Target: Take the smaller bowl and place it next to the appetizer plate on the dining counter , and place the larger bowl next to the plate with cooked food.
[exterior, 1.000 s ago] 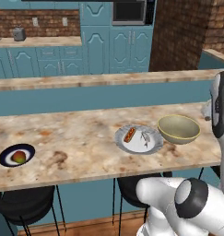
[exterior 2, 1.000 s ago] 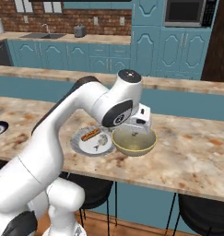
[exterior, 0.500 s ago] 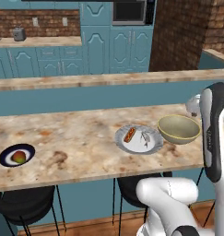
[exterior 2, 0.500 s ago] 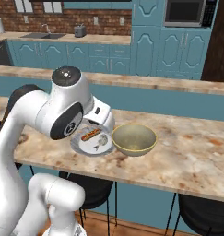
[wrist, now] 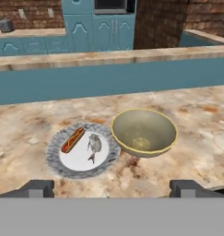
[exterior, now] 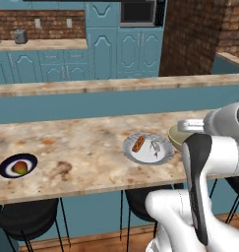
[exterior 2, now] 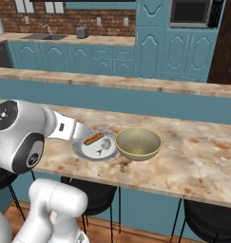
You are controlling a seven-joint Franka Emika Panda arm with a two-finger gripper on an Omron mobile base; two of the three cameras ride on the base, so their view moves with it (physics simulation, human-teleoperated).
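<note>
Larger bowl [wrist: 144, 132] ahead of the claw [wrist: 111, 188], resting on the tabletop [wrist: 196, 120]
Claw released, fingertips spread wide and holding nothing, drawn back near the tabletop's front edge with the bowl beyond and clear of them. Bowl is wide, deep, tan-olive with a smooth yellow rim, upright, its side touching the plate with cooked food [wrist: 82, 150], a round pale plate with a grey speckled rim bearing a hot-dog-like piece and a small grey piece. Marbled beige-orange stone top. Appetizer plate [exterior: 17, 166], dark with a white ring, lies well apart at the far left
</note>
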